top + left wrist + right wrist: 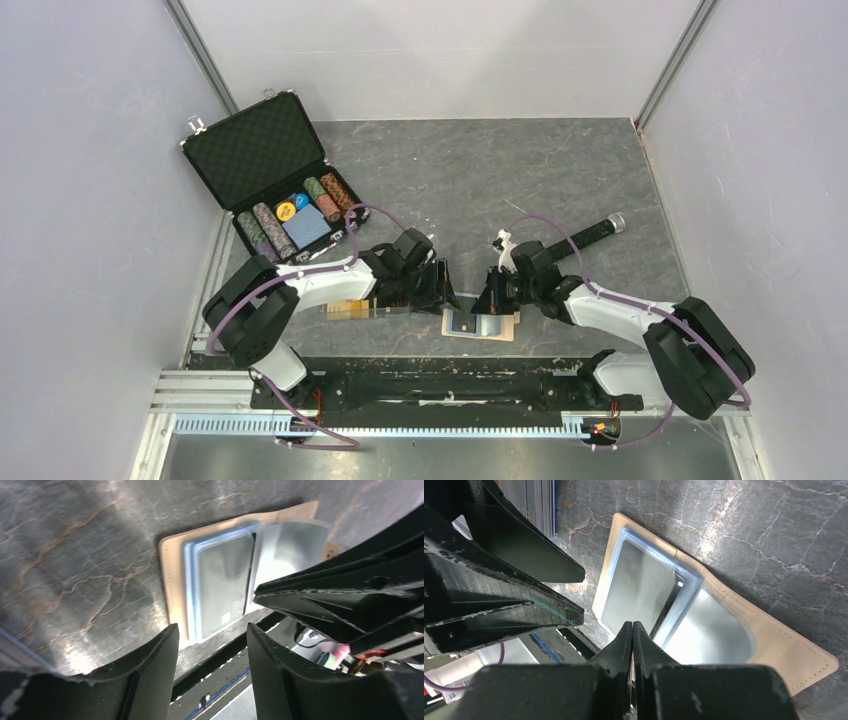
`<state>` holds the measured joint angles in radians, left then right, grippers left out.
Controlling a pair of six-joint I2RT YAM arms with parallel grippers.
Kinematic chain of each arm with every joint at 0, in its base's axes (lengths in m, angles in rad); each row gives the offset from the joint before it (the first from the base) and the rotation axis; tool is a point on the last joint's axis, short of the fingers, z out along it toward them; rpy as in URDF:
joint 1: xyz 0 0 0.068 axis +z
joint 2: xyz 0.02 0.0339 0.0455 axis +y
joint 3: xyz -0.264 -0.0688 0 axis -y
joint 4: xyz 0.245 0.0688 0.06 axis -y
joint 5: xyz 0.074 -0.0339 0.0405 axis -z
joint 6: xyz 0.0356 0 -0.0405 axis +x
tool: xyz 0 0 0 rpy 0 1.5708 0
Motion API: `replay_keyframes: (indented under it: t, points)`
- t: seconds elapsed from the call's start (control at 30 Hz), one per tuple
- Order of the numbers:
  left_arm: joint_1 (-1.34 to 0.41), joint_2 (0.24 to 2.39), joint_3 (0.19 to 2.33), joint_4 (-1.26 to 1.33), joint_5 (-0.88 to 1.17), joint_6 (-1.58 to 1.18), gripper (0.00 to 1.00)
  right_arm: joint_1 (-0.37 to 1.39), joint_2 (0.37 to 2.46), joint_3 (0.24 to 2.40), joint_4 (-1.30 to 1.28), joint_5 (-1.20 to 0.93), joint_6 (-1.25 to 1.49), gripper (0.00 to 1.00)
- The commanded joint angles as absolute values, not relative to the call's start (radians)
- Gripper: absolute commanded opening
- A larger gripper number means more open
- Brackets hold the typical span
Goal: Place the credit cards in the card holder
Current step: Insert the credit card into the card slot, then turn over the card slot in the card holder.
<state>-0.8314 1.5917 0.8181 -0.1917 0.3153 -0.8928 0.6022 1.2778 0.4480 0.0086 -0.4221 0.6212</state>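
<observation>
The tan card holder [480, 326] lies open on the table between both grippers, light blue pockets up. In the left wrist view its near pocket [192, 580] shows a dark grey card [222, 587] lying in it. An orange-gold card [347, 308] lies on the table under my left arm. My left gripper [212, 635] is open and empty, just above the holder's near edge. My right gripper [632, 626] is shut, its tips down at the holder's [784, 650] middle fold between the two pockets. I cannot tell whether it pinches anything.
A black poker-chip case [275, 175] stands open at the back left, with chips and a blue deck. A black-handled tool [590, 232] lies behind the right arm. A flat stack [540, 502] lies beside the left fingers [529, 550]. The table's front edge and rail [430, 385] are just below the holder.
</observation>
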Motion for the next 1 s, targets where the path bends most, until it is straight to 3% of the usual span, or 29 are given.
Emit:
replay_keyframes:
  t: [0.0, 0.2, 0.97]
  points:
    - [-0.826, 1.566, 0.805, -0.045, 0.397, -0.951, 0.57, 0.606, 1.298, 0.431, 0.080, -0.437, 0.633, 0.00]
    - [-0.828, 1.588, 0.814, -0.056, 0.392, -0.945, 0.50, 0.605, 1.336, 0.426, 0.040, -0.403, 0.617, 0.00]
    - [-0.881, 1.693, 0.919, -0.187, 0.303, -0.899, 0.46, 0.606, 1.380, 0.422, 0.008, -0.378, 0.591, 0.00]
